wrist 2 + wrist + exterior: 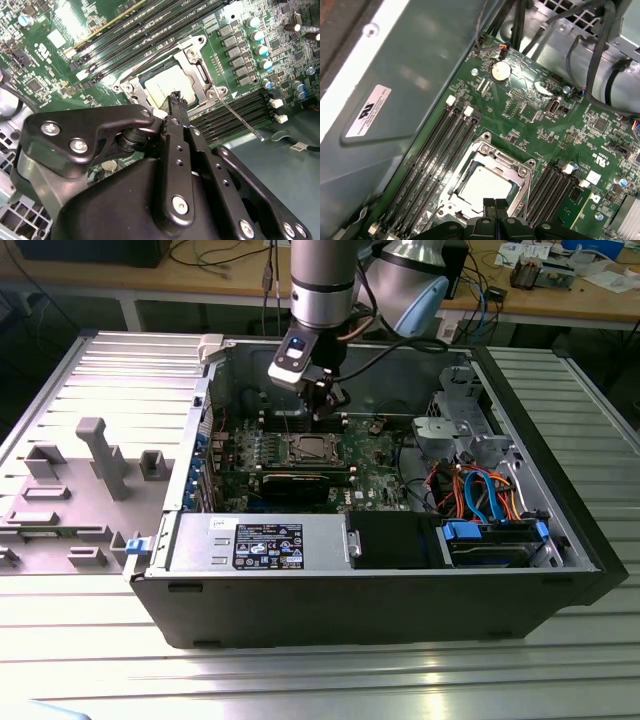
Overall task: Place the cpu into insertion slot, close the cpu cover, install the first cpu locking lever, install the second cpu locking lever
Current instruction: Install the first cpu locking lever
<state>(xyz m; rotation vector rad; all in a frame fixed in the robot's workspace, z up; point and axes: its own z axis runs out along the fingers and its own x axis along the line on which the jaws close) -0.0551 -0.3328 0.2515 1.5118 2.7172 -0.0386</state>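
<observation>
In the exterior view you had the open computer case [400,610] lying on a ribbed metal table [300,680], with a wooden workbench [590,302] strewn with cables across the room at twelve o'clock. Reading that view as a dial centred on the case, a grey moulded panel [60,410] lay outside it at nine o'clock, on the exterior view's left. Inside the case, the black labelled box [268,545] sat at seven and a knot of blue and orange cables [485,490] at three. The cpu [312,449] lay in the insertion slot [292,447] on the green motherboard [380,455] at about ten o'clock. Your arm [322,280] came down from twelve, with the gripper [326,412] hanging just above the slot's far edge. In the second wrist view the gripper's [177,100] black fingers [175,130] were pressed together with nothing between them. Their tips were over one edge of the cpu [167,85]; you could not tell whether they touched it. The cpu cover [199,67] lay flat around the chip's silver top, and a thin locking lever [240,117] stood out from a corner of the socket across the black memory slots [250,102]. In the first wrist view the gripper [495,204] showed the same closed, empty tips beside the cpu [485,182]. The cover's frame [517,167] sat around the chip, and a coin battery [500,71] lay further along the board. The grey case wall [420,60] with its white label [370,107] ran alongside the memory slots.
</observation>
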